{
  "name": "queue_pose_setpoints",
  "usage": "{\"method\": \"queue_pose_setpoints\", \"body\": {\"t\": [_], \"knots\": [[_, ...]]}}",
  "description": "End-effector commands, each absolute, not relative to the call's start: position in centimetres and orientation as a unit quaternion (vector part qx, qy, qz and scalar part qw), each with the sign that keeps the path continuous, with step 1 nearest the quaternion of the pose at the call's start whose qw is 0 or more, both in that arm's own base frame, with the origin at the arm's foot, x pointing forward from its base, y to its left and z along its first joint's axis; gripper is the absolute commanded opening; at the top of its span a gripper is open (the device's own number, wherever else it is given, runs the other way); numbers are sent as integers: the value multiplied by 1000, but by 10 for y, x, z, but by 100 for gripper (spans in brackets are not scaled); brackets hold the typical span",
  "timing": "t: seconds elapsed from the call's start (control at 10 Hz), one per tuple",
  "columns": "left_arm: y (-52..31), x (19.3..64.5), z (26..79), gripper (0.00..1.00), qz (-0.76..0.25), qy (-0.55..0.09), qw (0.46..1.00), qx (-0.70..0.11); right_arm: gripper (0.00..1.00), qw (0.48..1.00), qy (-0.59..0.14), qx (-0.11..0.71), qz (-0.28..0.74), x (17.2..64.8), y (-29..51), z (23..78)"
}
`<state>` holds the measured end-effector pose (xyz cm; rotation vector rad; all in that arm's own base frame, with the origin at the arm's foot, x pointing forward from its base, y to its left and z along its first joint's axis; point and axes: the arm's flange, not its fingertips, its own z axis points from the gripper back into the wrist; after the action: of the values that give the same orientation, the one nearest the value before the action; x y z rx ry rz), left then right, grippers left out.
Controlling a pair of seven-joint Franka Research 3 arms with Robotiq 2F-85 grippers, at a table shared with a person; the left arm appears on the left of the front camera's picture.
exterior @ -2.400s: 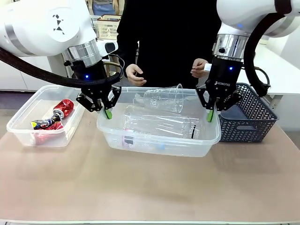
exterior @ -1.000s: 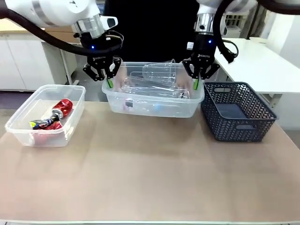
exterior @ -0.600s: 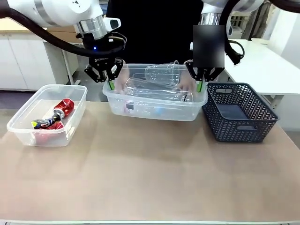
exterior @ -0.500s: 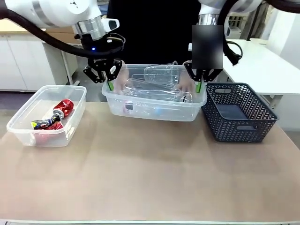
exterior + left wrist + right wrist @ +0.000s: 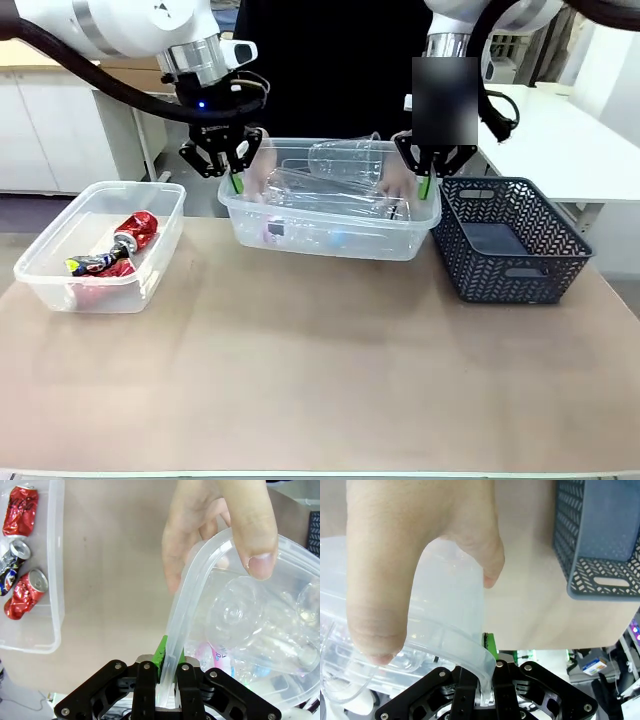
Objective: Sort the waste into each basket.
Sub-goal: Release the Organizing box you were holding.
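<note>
Right hand (image 5: 426, 186) partly behind blur

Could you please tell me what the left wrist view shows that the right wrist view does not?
Left wrist view: crushed red cans in a second clear tub, plus clear cups inside the held tub. Right wrist view: the dark lattice basket. Both: a tool (left tool, right tool) shut on the clear tub's rim, with a person's hand gripping that rim too.

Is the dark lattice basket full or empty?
Empty, as far as visible: in the front view the dark lattice basket shows a bare floor, though its near wall hides part of the inside.
</note>
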<state>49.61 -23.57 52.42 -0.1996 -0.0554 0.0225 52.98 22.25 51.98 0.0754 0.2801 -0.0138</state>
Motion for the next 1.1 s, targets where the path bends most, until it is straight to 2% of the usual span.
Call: {"method": "queue_pose_setpoints", "body": {"t": [0.0,0.1,0.2,0.3,0.4,0.5,0.6,0.7,0.8,1.0], "knots": [[-231,494,527,5,18,-41,994,-105,4,989,140,44,-6,520,224,518],[-231,494,527,5,18,-41,994,-105,4,989,140,38,-7,530,223,520],[-236,496,524,54,11,-28,995,-100,61,995,84,44,-38,519,212,535],[-237,493,534,62,3,-52,994,-96,60,997,25,65,-42,506,206,548],[-232,488,541,100,8,-65,994,-92,100,996,-23,73,-51,493,199,557],[-226,484,545,100,13,-74,993,-95,65,993,-58,86,-54,483,194,562],[-220,481,547,100,20,-81,991,-101,100,990,-88,97,-48,478,191,564],[-217,479,550,86,20,-87,989,-114,100,989,-99,104,-45,477,192,561],[-214,477,552,96,27,-93,989,-114,100,988,-106,106,-37,474,193,557],[-209,472,551,100,23,-98,987,-126,100,986,-117,113,-34,464,191,551]]}}
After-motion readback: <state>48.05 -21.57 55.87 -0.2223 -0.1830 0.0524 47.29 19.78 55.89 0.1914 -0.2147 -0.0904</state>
